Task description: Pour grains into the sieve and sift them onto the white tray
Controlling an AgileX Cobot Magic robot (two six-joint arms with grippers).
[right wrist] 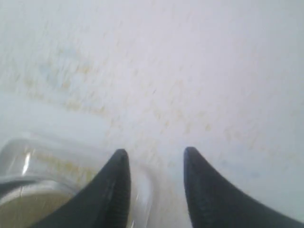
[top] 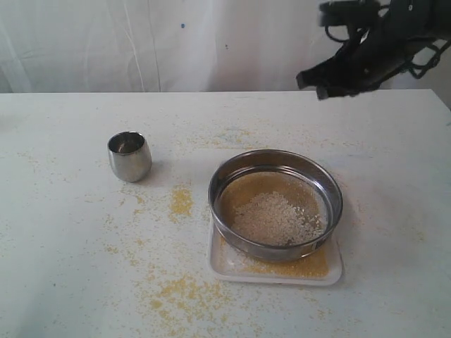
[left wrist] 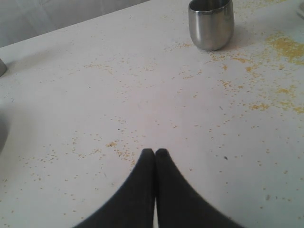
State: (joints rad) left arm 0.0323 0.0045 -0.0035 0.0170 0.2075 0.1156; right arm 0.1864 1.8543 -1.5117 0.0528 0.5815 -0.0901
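The round steel sieve point(top: 275, 204) rests on the white tray point(top: 337, 269) right of centre; pale whitish grains point(top: 276, 218) are heaped on its mesh and yellow grains point(top: 310, 266) lie on the tray beneath. A small steel cup point(top: 130, 155) stands upright to the left, also in the left wrist view point(left wrist: 211, 23). My right gripper point(top: 316, 83) hangs open high above the table's far right, nothing between its fingers; in its blurred view point(right wrist: 154, 153) part of the sieve rim point(right wrist: 19, 161) shows. My left gripper point(left wrist: 155, 152) is shut and empty, high over the table, out of the exterior view.
Yellow grains are scattered over the white table point(top: 63, 232), with patches point(top: 181, 201) left of the sieve and near the front edge point(top: 180, 292). A white curtain point(top: 141, 42) backs the table.
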